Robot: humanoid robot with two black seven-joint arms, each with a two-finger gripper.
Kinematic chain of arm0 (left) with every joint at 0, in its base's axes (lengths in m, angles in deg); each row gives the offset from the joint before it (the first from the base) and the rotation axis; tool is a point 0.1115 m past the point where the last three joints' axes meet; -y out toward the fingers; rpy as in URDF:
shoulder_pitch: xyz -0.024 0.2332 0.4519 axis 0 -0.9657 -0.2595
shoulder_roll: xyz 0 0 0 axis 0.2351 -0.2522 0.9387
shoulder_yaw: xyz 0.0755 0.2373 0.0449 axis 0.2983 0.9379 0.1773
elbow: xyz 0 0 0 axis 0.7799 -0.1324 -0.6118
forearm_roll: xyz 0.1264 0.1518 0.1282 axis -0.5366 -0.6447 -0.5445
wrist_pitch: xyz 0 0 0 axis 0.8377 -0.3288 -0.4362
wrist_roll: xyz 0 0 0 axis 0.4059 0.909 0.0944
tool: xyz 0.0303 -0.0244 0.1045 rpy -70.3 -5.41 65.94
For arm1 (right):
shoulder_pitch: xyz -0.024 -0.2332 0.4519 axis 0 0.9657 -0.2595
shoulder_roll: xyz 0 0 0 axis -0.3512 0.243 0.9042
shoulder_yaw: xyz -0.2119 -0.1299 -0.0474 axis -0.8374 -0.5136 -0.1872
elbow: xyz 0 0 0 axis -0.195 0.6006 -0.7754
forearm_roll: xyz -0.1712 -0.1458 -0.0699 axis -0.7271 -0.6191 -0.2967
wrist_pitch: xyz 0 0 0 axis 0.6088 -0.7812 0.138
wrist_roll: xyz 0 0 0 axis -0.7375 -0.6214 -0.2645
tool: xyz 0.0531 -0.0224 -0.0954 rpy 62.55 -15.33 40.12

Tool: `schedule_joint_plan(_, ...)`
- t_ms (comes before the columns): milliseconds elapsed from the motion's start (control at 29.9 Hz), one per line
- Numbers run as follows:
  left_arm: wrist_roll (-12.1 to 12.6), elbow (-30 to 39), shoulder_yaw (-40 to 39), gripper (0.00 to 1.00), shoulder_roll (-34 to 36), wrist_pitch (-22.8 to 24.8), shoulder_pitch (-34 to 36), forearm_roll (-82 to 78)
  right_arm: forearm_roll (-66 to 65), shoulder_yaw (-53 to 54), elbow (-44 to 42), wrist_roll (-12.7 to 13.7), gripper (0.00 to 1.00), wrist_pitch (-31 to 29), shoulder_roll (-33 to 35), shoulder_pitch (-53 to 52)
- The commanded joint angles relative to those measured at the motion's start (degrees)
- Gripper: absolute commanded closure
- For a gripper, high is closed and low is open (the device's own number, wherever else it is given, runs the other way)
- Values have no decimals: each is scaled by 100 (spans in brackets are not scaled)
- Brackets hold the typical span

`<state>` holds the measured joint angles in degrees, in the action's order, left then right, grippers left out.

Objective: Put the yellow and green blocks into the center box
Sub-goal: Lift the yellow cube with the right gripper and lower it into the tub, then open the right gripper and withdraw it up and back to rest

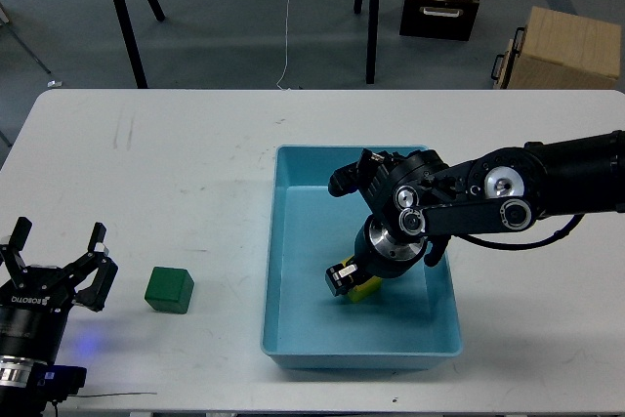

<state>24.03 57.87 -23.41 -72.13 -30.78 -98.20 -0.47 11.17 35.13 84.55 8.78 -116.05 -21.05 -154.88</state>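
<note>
A blue box [293, 241] stands on the white table, right of center. My right gripper [350, 283] reaches down into it, its fingers around a yellow block [365, 289] that rests at or near the box floor. A green block [169, 289] sits on the table left of the box. My left gripper [56, 263] is open and empty at the lower left, a short way left of the green block.
The table's front edge [244, 399] runs just below the box. Beyond the far edge stand black tripod legs [127, 17], a dark case [439, 15] and a cardboard box [564, 46] on the floor.
</note>
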Motion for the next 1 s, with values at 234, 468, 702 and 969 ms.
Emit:
schedule_joint_plan(234,1,0,0,0,0,0,0,0,9,0,5,0,3,0,1,1)
schedule_joint_plan(468,1,0,0,0,0,0,0,0,35,166,-91,0,3,0,36,-52)
schedule_joint_plan(702,10,0,9,0,0,0,0,-9,131,1053,-276,0,3,0,483,-350)
schedule_joint_plan(969,10,0,9,0,0,0,17,-9,2088,2537,-890,0,3,0,2011,-553)
